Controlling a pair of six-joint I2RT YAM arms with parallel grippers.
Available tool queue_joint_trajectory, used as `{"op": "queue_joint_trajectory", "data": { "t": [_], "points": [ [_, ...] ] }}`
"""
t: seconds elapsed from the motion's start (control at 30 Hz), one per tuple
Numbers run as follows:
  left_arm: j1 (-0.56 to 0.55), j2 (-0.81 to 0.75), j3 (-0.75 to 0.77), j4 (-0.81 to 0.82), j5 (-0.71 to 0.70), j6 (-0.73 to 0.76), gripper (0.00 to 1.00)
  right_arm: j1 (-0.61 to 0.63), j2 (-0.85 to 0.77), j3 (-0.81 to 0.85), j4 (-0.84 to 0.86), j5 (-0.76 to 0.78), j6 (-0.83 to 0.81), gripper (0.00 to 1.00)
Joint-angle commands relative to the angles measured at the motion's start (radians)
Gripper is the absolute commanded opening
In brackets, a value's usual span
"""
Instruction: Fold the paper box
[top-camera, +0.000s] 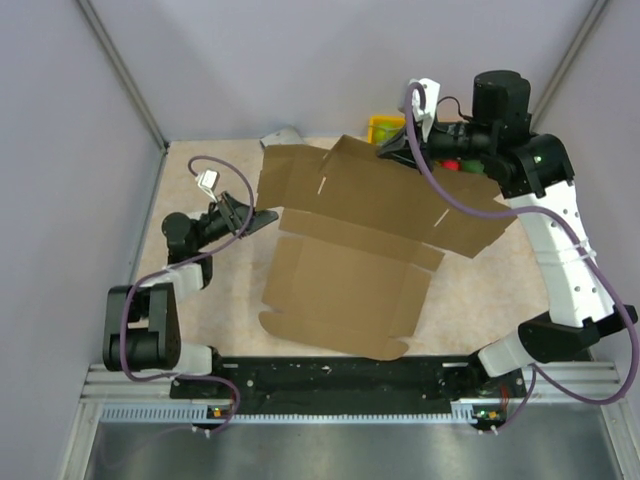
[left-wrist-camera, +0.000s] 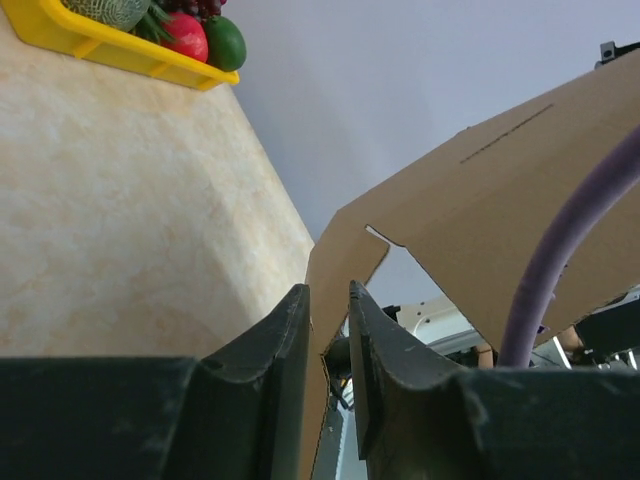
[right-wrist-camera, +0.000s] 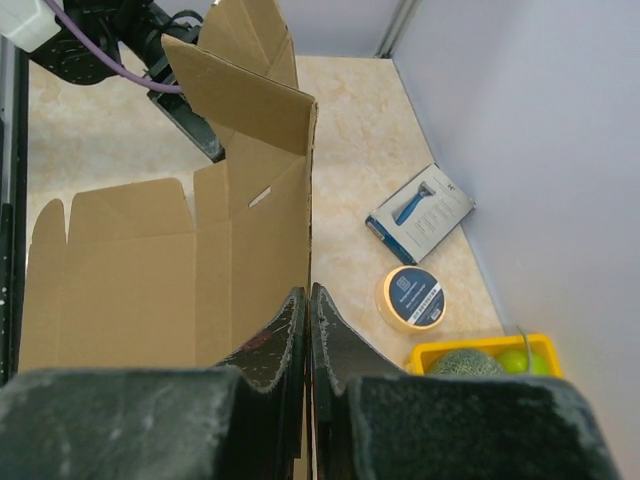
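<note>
The paper box (top-camera: 345, 260) is a large brown die-cut cardboard sheet with flaps, its near part flat on the table and its far panels lifted. My left gripper (top-camera: 262, 217) is at the sheet's left flap. In the left wrist view its jaws (left-wrist-camera: 326, 290) straddle the edge of that flap (left-wrist-camera: 340, 260), which lies against one finger with a narrow gap to the other. My right gripper (top-camera: 385, 152) is at the far edge. There its fingers (right-wrist-camera: 308, 290) are pressed shut on the upright panel (right-wrist-camera: 120, 270).
A yellow tray (right-wrist-camera: 480, 350) with fruit stands at the back right, also seen at the tray's rim (left-wrist-camera: 110, 45). A tape roll (right-wrist-camera: 412, 297) and a blue-grey packet (right-wrist-camera: 420, 213) lie by the back wall. Walls close in the table on three sides.
</note>
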Motion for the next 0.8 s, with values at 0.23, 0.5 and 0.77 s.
{"op": "queue_joint_trajectory", "data": {
  "t": [0.23,0.5,0.77],
  "points": [
    [-0.052,-0.073,0.067,-0.276,-0.049,0.298,0.2,-0.031,-0.041,0.02,0.094,-0.07,0.03,0.0],
    [0.033,0.002,-0.01,0.142,-0.075,0.021,0.21,-0.031,-0.05,0.026,0.1,-0.056,0.029,0.0],
    [-0.055,0.002,0.088,-0.19,-0.077,0.249,0.25,-0.031,-0.048,0.034,0.107,-0.067,0.036,0.0]
  ]
}}
